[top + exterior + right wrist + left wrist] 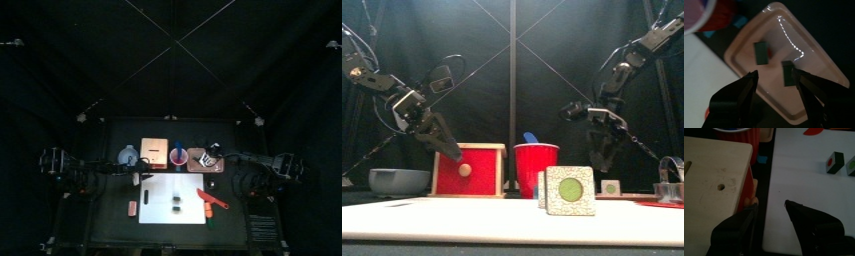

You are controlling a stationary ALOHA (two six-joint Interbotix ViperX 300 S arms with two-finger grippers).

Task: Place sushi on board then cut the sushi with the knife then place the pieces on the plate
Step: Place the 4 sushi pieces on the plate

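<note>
On the white cutting board (158,190) stand two dark green sushi pieces (177,203), seen near in the front view (569,190) and in the left wrist view (834,163). A red toy knife (211,198) lies at the board's right edge. Two more sushi pieces (761,52) lie on the pink tray (821,65), which sits behind the board at the right (198,151). My right gripper (774,72) hangs open just above the tray, holding nothing. Between the wooden box (714,183) and the board, my left gripper (769,205) hangs open and empty.
The red cup (536,170) with a blue knife (529,138) stands behind the board, between box and tray. A blue-grey bowl (400,181) is at the back left and a metal cutter (671,180) at the right. A small red thing (131,208) lies left of the board.
</note>
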